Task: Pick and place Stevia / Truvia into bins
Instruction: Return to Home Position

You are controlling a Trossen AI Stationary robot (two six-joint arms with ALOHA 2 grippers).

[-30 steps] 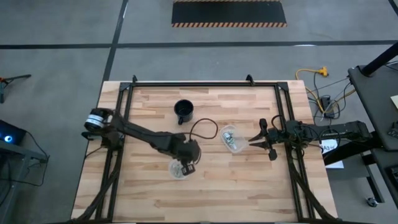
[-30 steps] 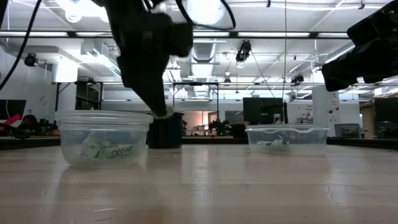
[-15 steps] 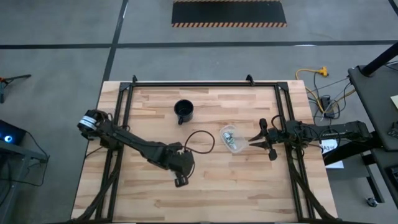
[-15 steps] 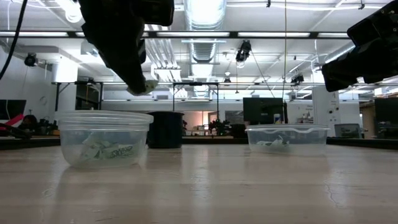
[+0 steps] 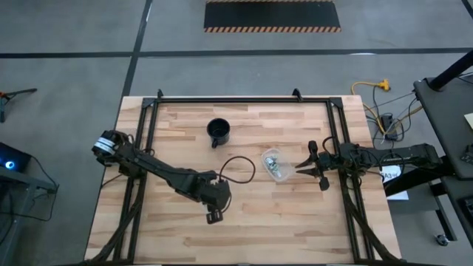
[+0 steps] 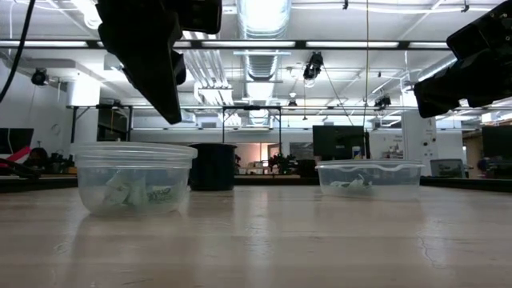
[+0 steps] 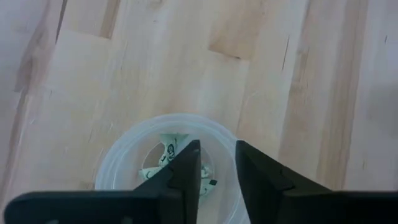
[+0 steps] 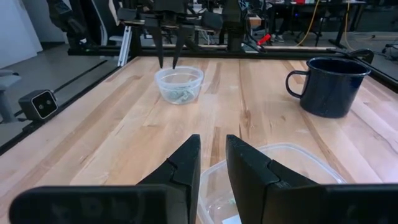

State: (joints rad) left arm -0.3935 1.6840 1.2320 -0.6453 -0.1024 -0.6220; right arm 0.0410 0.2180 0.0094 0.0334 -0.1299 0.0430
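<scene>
The left gripper hangs just above the round tub on the near side of the table, fingers slightly parted and empty, with Stevia sachets lying inside it and in the oblong tub to the right, where the right gripper waits, narrowly parted and empty.

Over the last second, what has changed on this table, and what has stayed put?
The left gripper lifted away from the rim of the round tub and now hangs above it, holding nothing. The sachets still lie inside. The right gripper, oblong tub and mug stayed put.
</scene>
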